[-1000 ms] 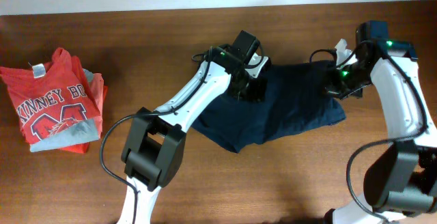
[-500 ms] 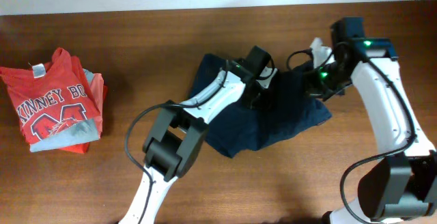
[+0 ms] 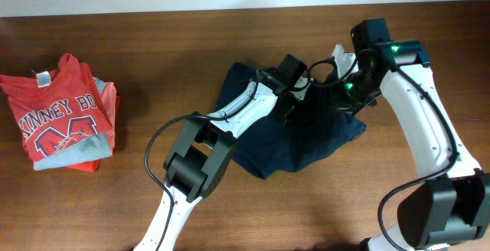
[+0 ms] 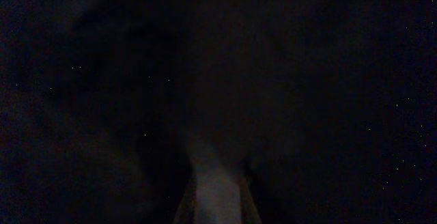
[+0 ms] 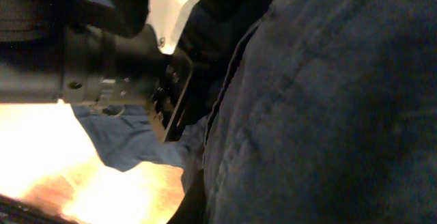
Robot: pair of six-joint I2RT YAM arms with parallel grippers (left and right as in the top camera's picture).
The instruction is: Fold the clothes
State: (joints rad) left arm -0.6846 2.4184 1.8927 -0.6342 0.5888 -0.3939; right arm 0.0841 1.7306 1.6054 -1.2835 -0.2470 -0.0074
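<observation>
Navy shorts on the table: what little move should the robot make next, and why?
I'd guess the right hand should carry the edge it pinches across the navy shorts toward their left side. That hand is shut on the bunched right edge, close beside the left hand, and the fabric is rumpled, not yet folded flat.

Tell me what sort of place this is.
Likely a robot lab workstation, not a home: a wooden table, a left arm and right arm over navy shorts, and a stack of folded garments.
</observation>
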